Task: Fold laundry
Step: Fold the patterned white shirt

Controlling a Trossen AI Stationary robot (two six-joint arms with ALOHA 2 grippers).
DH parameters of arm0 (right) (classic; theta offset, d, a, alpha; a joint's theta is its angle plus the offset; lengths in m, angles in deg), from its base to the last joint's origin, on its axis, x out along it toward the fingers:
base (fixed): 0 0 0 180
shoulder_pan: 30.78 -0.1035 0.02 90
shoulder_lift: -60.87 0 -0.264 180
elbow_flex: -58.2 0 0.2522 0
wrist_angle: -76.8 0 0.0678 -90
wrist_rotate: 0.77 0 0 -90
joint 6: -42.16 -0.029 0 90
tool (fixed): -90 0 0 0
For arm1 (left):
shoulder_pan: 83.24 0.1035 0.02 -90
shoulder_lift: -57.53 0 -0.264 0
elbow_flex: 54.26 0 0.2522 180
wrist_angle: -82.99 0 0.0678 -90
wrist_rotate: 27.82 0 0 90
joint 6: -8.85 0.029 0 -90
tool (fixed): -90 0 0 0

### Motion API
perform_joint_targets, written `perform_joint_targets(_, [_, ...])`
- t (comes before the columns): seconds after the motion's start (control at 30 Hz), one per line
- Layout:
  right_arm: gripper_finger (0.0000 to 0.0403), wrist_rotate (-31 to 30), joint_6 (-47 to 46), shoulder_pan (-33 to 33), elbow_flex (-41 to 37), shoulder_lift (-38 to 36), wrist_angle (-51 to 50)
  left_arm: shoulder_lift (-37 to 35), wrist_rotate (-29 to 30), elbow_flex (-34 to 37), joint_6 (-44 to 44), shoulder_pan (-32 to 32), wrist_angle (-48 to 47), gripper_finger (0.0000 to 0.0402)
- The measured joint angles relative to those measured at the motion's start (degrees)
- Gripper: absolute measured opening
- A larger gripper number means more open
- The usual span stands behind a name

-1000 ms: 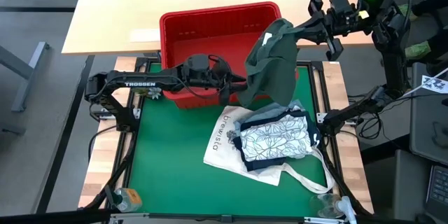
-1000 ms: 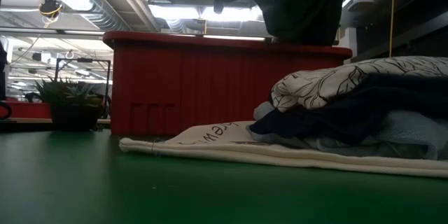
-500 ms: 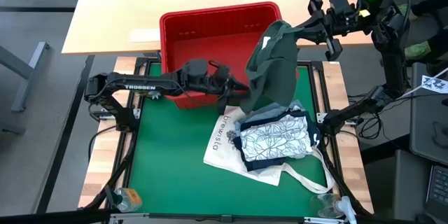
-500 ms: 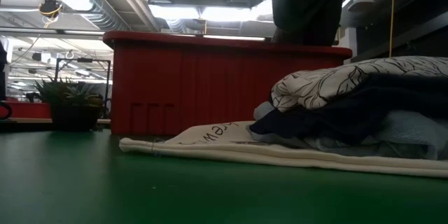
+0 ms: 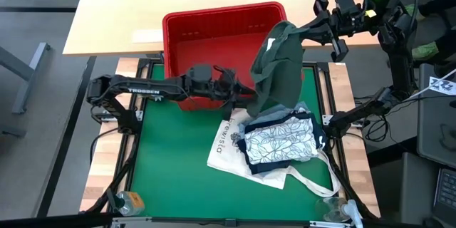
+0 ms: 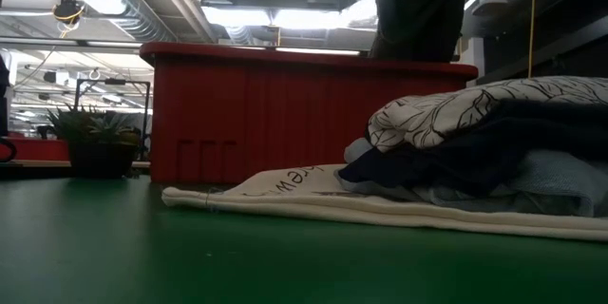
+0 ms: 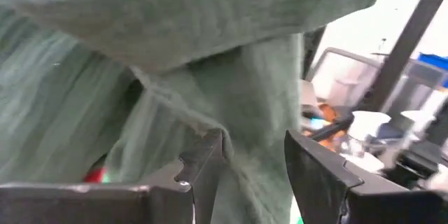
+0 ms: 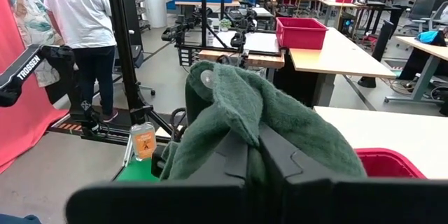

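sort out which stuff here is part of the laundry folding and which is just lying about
Part of the job:
- dark olive green soft garment, hanging from the shut right claw
- open left claw, at the garment's lower edge
- white leaf-print garment
- navy blue garment
- light blue garment

- red plastic basket
- white tote bag with long handles
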Motion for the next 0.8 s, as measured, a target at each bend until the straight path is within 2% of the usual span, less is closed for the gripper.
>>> perform_joint_targets(0.2, [0.0012,-0.04,-0.07,0.00,0.00,0.00,-0.02,0.42,9.08,0.00,-0.05,-0.21,-2.67,0.0151])
perform_joint_targets(0.27, [0.0014,-0.04,-0.07,0.00,0.00,0.00,-0.02,0.40,10.27,0.00,-0.71,-0.17,-3.38,0.0151])
perform_joint_targets(0.57, [0.0012,-0.04,-0.07,0.00,-0.02,0.00,-0.02,2.12,4.25,-0.02,-2.89,-0.15,-3.21,0.0147])
perform_joint_targets(0.67, [0.0013,-0.07,-0.04,0.00,-0.02,0.00,-0.04,2.17,2.75,-0.02,-2.98,-0.15,-3.37,0.0117])
perform_joint_targets(0.8, [0.0006,-0.07,-0.07,0.00,-0.02,0.00,-0.04,2.15,3.41,-0.02,-2.75,-0.17,-2.21,0.0032])
